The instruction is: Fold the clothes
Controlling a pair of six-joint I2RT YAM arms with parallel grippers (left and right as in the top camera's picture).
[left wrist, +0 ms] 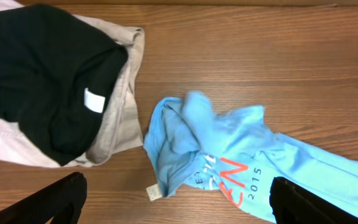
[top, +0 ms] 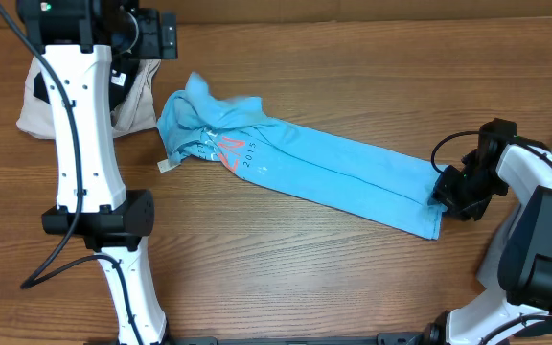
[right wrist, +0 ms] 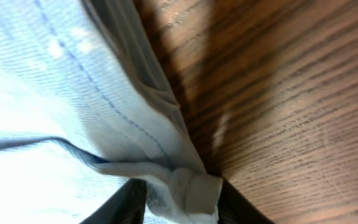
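Pinching the blue T-shirt (top: 333, 163) by its hem is the right claw (right wrist: 184, 200), while the left claw (left wrist: 179, 202) gapes empty above.

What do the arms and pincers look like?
Left arm: white tube-like links, black joint housings, black cable looped alongside. Right arm: same white shells over black joints, a cable loop near its wrist. Right pincer and left pincer black; left's fingers ribbed. No markings legible.

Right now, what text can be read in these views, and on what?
"2015": white print on the sky-blue T-shirt.
"EN": large pink letters beside it, rest hidden.
White lettering nearby: partly folded, unreadable.
White tag on the black garment and the shirt's label: too small to read.
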